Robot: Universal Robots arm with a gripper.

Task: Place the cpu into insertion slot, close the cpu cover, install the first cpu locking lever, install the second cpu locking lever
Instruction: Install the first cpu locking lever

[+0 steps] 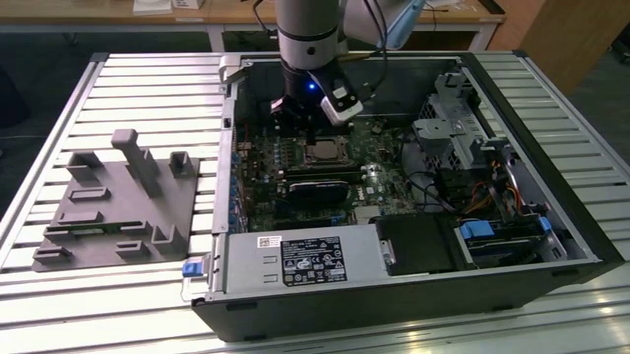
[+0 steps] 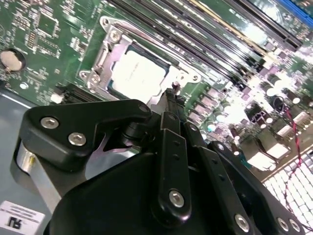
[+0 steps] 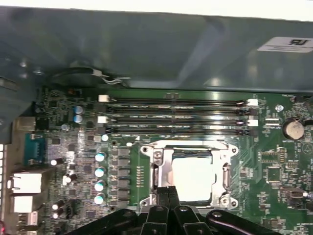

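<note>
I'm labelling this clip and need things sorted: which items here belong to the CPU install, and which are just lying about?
Job in hand:
cpu, seated
cpu cover, lying flat around it
hand, at the cover's edge

Lying about:
grey fixture block, outside the case
memory slots
coin battery
black card

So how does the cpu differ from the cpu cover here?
The cpu is a solid pale square; the cpu cover is an open silvery frame with a window. The cpu sits inside that window; the cpu cover lies flat around its edges. Both are square and metallic.
</note>
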